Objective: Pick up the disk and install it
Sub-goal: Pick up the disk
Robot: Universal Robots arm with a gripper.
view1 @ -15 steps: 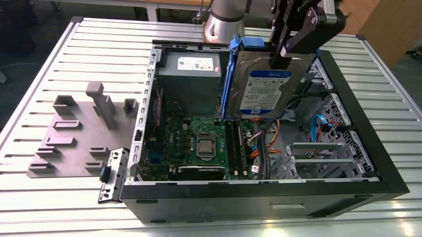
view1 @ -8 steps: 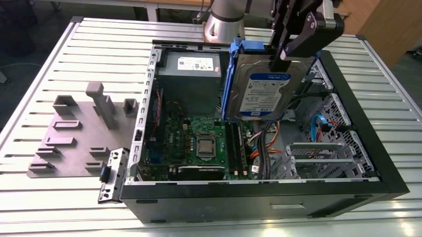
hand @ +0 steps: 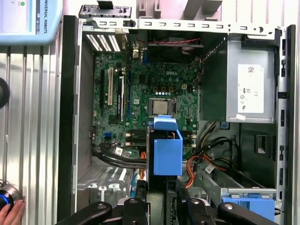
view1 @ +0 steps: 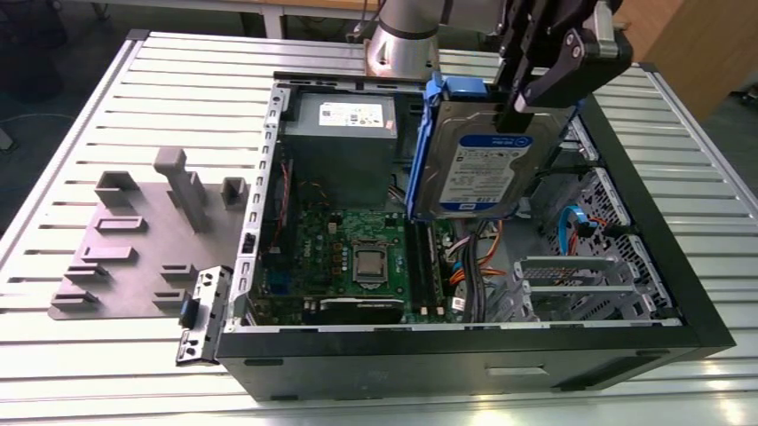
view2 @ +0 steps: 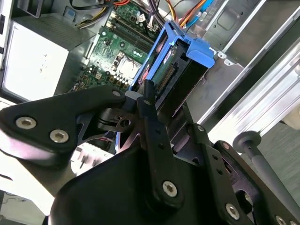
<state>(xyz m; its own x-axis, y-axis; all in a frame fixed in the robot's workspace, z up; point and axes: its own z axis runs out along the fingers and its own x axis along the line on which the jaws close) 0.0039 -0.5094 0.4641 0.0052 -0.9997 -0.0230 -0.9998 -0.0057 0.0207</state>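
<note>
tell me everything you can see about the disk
The disk is a flat rectangular silver-grey hard drive with a blue-and-white label, framed by a blue plastic carrier with a blue tab at its upper end. It hangs roughly upright, slightly tilted, label toward the exterior view, over the open computer case and its motherboard. The black claw is shut on its upper part; nothing else appears to touch it. The second wrist view shows its connector edge.
</note>
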